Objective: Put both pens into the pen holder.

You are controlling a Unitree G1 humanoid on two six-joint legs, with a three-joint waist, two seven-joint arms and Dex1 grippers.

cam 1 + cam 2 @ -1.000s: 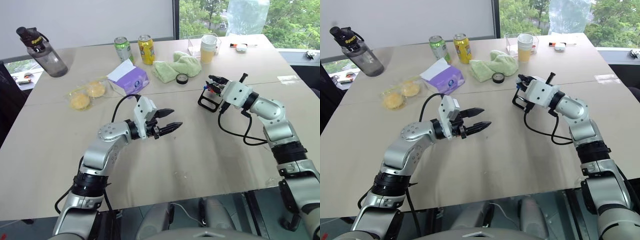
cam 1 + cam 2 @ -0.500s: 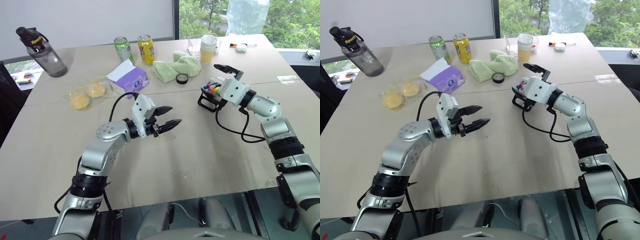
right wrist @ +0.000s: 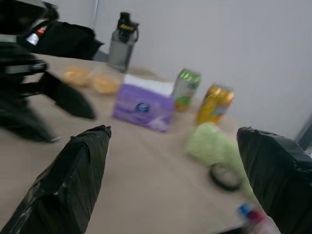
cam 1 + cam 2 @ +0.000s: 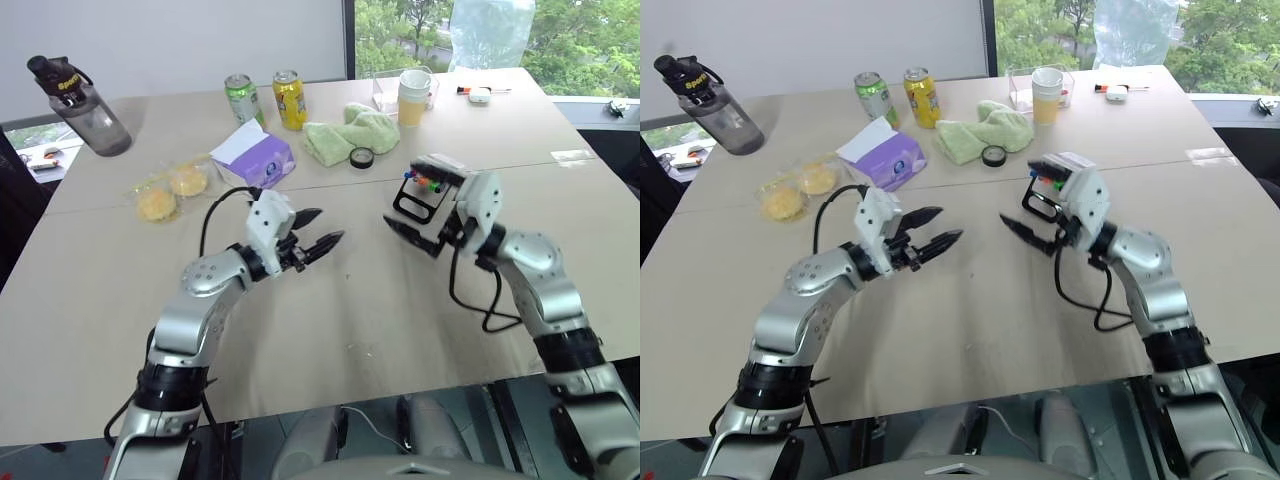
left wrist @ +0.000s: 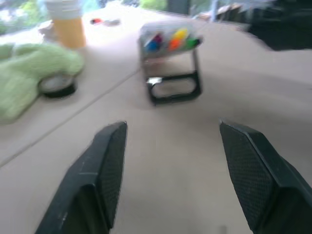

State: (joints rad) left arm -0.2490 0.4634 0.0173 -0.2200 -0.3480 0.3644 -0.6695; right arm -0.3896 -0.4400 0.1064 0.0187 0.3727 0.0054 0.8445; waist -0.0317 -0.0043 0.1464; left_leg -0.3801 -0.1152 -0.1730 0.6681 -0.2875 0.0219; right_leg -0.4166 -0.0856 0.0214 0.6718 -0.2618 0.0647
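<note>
Standing on the tan table (image 4: 330, 330), the pen holder (image 4: 424, 193) is a small black box with a long rounded slot cut through its side and a clear rim on top, where blue, red, yellow and green caps show bunched together. It sits upright toward the right of the table's middle, its long axis running roughly across the table, with the slotted face turned toward the robot; in the left wrist view the holder (image 5: 170, 63) shows that same slotted face, the coloured caps pointing up. Whether the two slim pens are among those caps cannot be told. The right gripper (image 4: 418, 224) hangs just in front of and beside the holder, apart from it, its two black fingers spread wide with nothing between them. The left gripper (image 4: 312, 231) is held above the table's middle, pointing toward the holder, its fingers parted and empty as well. Behind the holder lie a black tape roll (image 4: 362, 157) and a green cloth (image 4: 352, 133), with a cup of orange drink (image 4: 415, 96) farther back. A purple tissue box (image 4: 256, 156), a green can (image 4: 240, 97) and a yellow can (image 4: 290, 97) stand toward the far left, and a grey water bottle (image 4: 83, 103) is at the table's far left corner.
</note>
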